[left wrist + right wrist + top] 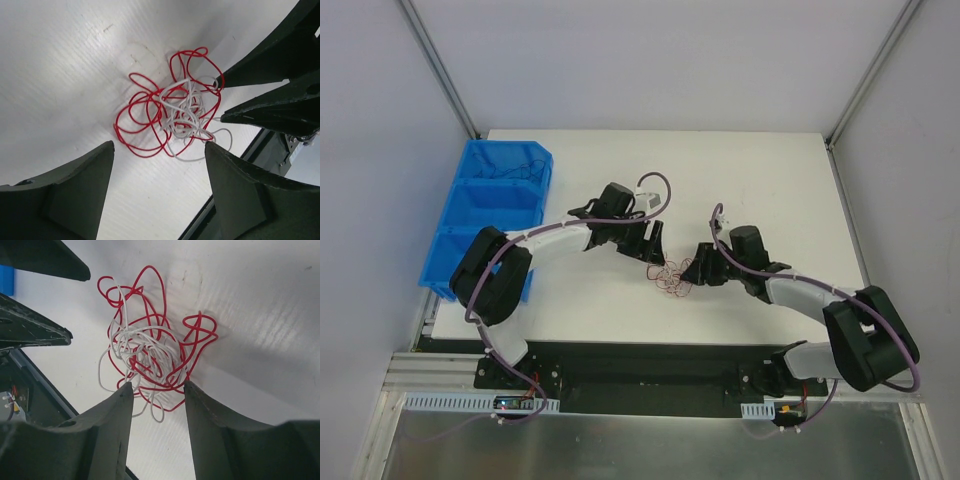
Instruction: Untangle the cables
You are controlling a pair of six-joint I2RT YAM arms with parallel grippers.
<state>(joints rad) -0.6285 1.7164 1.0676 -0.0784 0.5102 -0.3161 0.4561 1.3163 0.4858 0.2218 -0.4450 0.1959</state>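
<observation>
The cables (pixel 670 278) are a small tangled clump of thin red and pale wires lying on the white table (pixel 760 180). My left gripper (pixel 655 245) is open just behind and left of the clump. In the left wrist view (pixel 159 145) its fingers stand wide apart, with the clump (pixel 172 110) just beyond the tips. My right gripper (pixel 698 268) is open at the clump's right side. In the right wrist view (pixel 158 385) its tips touch the near edge of the clump (pixel 150 347), and a few loops lie between them. Each wrist view also shows the other gripper: the right one (pixel 220 100) and the left one (pixel 80 305).
A row of blue bins (pixel 490 215) stands along the table's left edge. The table's front edge (pixel 650 345) runs just below the clump, close to both arms. White walls and frame posts enclose the back and sides.
</observation>
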